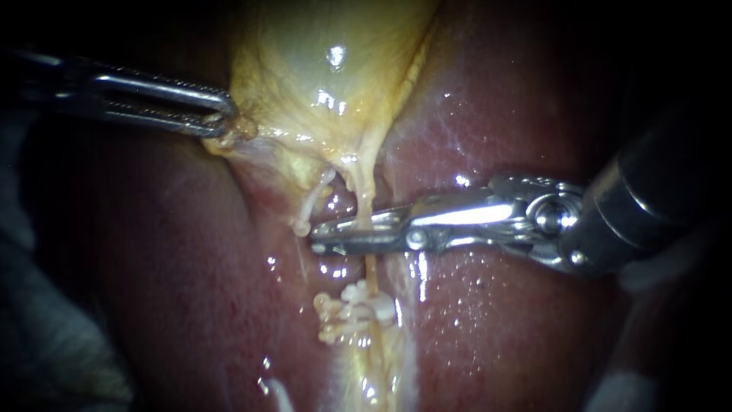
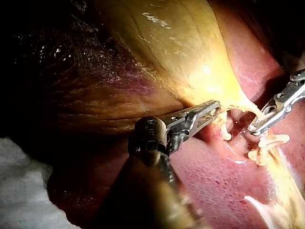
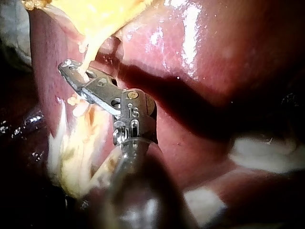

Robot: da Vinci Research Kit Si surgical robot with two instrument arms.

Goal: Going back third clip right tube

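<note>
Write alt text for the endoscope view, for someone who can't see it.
My right instrument reaches in from the right, its jaws closed across a thin yellow tube that runs down from the gallbladder across the liver. A cluster of white clips sits on the tube just below the jaws, and my left instrument grips the gallbladder's edge.

Only a tiny stamped mark (image 3: pixel 133 112) on the right instrument (image 3: pixel 71 71)

Liver (image 1: pixel 496 343) wet, glossy; gallbladder (image 1: pixel 328 46) slick; right instrument (image 1: pixel 328 235) polished metal.
</note>
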